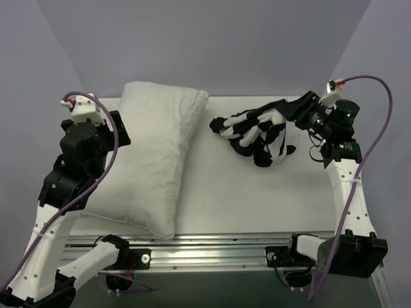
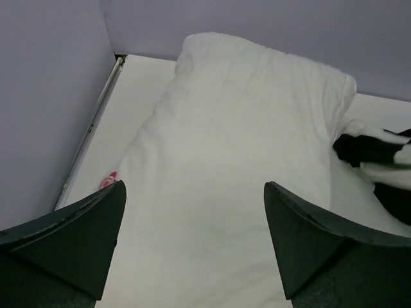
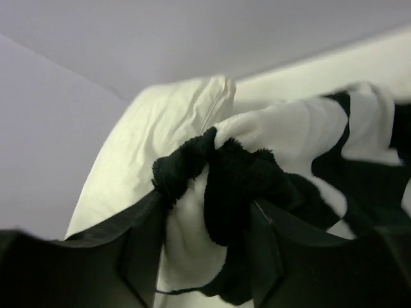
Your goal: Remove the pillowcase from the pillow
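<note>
The plain white pillow (image 1: 154, 160) lies bare along the left half of the table, and it also shows in the left wrist view (image 2: 237, 128) and the right wrist view (image 3: 154, 135). The black and white checkered pillowcase (image 1: 257, 131) hangs crumpled above the table to its right, apart from the pillow except near the far corner. My left gripper (image 2: 194, 192) hangs open over the pillow's left side (image 1: 122, 131), with nothing between its fingers. My right gripper (image 1: 292, 112) is at the pillowcase's right end, and a bunch of the fluffy cloth (image 3: 289, 141) fills the gap between its fingers (image 3: 205, 212).
A small red mark (image 2: 108, 179) shows at the pillow's left edge. Grey walls close in the table at the back and both sides. A metal rail (image 1: 212, 247) runs along the near edge, between the arm bases. Bare tabletop (image 1: 257, 199) lies in front of the pillowcase.
</note>
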Controlling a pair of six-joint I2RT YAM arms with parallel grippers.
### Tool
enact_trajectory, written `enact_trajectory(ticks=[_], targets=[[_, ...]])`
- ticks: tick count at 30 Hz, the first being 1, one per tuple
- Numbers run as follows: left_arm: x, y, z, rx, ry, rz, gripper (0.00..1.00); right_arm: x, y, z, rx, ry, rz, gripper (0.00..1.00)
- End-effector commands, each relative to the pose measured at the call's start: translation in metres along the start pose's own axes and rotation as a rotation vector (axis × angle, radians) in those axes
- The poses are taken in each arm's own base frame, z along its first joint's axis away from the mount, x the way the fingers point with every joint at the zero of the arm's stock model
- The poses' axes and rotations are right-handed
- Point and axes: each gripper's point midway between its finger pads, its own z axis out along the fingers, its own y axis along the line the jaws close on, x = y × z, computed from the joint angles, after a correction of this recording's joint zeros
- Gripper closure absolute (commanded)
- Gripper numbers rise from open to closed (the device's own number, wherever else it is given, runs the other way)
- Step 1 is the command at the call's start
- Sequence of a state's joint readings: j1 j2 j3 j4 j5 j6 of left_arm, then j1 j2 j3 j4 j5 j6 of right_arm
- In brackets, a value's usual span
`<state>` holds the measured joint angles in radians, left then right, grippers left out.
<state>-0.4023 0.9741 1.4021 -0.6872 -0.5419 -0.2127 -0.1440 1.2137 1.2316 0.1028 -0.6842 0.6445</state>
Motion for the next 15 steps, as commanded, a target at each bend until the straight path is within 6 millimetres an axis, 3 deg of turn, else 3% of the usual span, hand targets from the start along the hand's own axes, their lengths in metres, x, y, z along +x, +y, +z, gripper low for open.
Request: enact_trajectory(ticks=[1,2,3,5,7,9,13,15], targets=[[0.008,0.018,-0.026,-0.016,0.020,-0.043,0.02,0.045,-0.005,-0.038,0.045,0.093,-0.041,0.43],[0.006,0.022,-0.033,-0.018,0.016,-0.049,0.06,0.062,-0.005,-0.053,0.090,0.143,-0.036,0.36],[0.011,0.028,-0.041,-0.022,0.038,-0.039,0.06,0.063,-0.014,-0.058,0.166,0.134,-0.068,0.29],[0.006,0.036,-0.058,-0.013,0.023,-0.049,0.06,0.075,-0.006,-0.078,0.198,0.175,-0.162,0.18],[0.009,0.046,-0.072,-0.017,0.032,-0.045,0.06,0.065,-0.011,-0.092,0.304,0.131,-0.237,0.11],[0.012,0.054,-0.084,-0.025,0.043,-0.050,0.06,0.056,0.000,-0.109,0.343,0.099,-0.332,0.08],[0.015,0.065,-0.107,-0.004,0.027,-0.073,0.06,0.017,-0.020,-0.151,0.618,-0.099,-0.418,0.01],[0.017,0.072,-0.116,-0.013,0.033,-0.075,0.06,0.008,-0.019,-0.167,0.671,-0.165,-0.429,0.00]])
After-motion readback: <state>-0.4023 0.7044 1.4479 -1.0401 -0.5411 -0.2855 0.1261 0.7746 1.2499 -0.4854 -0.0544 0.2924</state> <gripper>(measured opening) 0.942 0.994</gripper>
